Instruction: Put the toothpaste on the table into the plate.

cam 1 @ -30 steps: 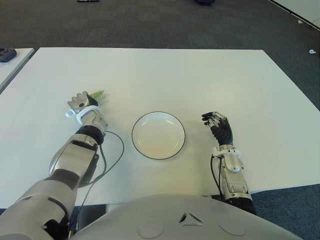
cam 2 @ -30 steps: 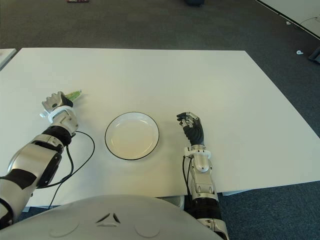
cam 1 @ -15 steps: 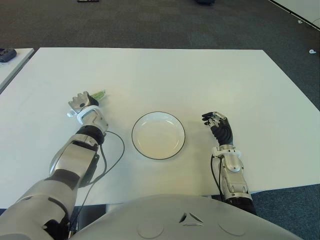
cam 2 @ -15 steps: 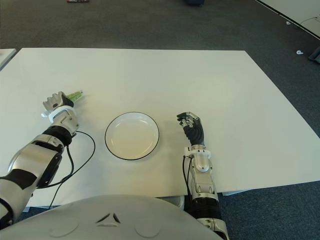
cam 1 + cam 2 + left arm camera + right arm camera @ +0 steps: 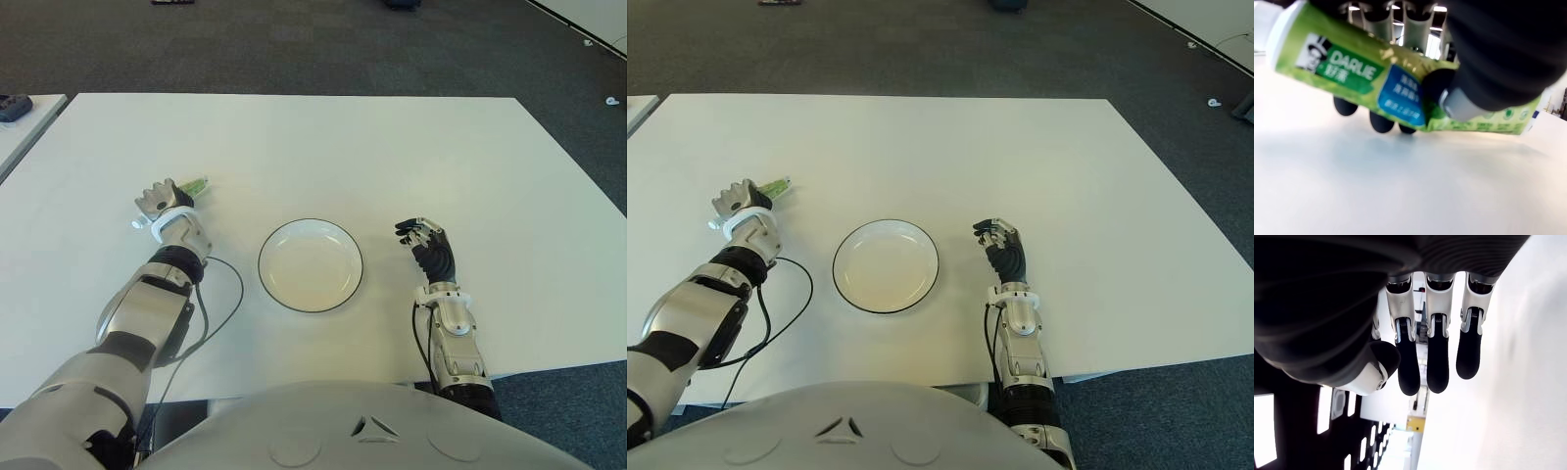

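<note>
I am looking at the white surface (image 5: 323,147) filling most of the frame, with the plate (image 5: 311,265) sitting empty at centre, slightly low. My left hand (image 5: 162,203) is working at the left of the frame, well apart from the plate, and it is clenching the toothpaste (image 5: 191,184), whose green end is poking out toward the upper right of the hand. In the left wrist view the fingers (image 5: 1383,120) are wrapping the tube (image 5: 1352,73) from behind while the thumb is pressing its front, and the tube is hanging just above the surface, not touching it as far as I can tell. My right hand (image 5: 428,248) is showing just right of the plate, fingers loosely extended and holding nothing.

What I am worrying about: the thumb is denting a soft tube near its middle, so a quick swing toward the plate could let it pivot or slide out. The tube is also riding low, so I am judging it may clip the plate's rim unless I lift first. Opening too early would drop it short of the plate.
</note>
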Controlling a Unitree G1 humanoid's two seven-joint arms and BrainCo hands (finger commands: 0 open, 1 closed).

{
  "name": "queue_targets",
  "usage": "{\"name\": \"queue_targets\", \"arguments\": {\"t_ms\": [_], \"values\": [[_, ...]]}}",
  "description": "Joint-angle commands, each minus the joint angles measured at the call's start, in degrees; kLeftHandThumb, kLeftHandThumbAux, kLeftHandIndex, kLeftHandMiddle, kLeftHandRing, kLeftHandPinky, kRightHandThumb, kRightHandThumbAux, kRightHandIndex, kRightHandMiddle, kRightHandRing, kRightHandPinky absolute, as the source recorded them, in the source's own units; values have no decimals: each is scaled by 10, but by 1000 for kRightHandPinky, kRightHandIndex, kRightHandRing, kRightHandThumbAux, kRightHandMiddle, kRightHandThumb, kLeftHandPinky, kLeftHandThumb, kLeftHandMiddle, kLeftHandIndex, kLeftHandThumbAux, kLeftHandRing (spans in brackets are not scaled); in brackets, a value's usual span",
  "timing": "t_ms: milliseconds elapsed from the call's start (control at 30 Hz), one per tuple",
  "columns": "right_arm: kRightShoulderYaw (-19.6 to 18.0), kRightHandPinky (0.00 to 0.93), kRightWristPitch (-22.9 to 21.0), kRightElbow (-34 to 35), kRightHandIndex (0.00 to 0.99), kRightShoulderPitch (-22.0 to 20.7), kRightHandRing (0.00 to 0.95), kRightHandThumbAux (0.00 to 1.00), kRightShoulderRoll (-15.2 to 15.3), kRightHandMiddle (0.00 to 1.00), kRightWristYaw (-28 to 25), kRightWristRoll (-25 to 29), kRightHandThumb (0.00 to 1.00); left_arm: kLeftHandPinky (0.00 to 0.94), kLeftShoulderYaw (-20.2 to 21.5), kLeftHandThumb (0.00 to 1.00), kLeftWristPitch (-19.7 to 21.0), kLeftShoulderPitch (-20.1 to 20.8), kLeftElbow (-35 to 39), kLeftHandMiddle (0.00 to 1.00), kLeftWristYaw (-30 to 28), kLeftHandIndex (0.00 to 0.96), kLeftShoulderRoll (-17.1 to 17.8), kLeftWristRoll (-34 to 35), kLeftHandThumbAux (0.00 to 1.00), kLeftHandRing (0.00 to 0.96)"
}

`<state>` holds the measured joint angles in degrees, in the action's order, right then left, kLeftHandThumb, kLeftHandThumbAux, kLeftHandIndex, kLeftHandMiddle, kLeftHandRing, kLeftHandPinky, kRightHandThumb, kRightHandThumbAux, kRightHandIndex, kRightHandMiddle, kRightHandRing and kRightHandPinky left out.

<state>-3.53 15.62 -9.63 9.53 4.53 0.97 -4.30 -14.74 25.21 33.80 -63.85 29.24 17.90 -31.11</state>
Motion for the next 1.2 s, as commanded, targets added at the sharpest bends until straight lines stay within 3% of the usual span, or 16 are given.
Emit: {"name": "queue_targets", "arguments": {"t_ms": [33,200,300,633,900,1200], "values": [[2,430,3,-10,424,-6,421,728,-3,439,4,1,705,763,-11,701,-12,-24,86,789,-3,438,18,-12,715,767],[4,424,2,-13,425,-7,418,728,-4,438,6,0,705,749,-15,703,-43,-65,195,786,-17,438,38,-20,714,762],[6,429,0,-13,425,-8,419,728,-5,440,10,-5,705,749,-20,703,-76,-105,305,787,-33,438,56,-30,714,764],[14,446,-5,-17,423,-13,428,730,-6,442,16,-14,704,773,-15,706,-173,-164,482,804,-100,438,102,-25,714,784],[18,448,-11,-17,420,-15,431,730,-6,436,20,-16,703,779,0,710,-245,-191,551,816,-150,440,120,-15,713,798],[23,454,-16,-16,420,-18,434,730,-8,438,26,-17,703,768,-4,711,-354,-199,563,816,-199,441,130,-4,712,796]]}}
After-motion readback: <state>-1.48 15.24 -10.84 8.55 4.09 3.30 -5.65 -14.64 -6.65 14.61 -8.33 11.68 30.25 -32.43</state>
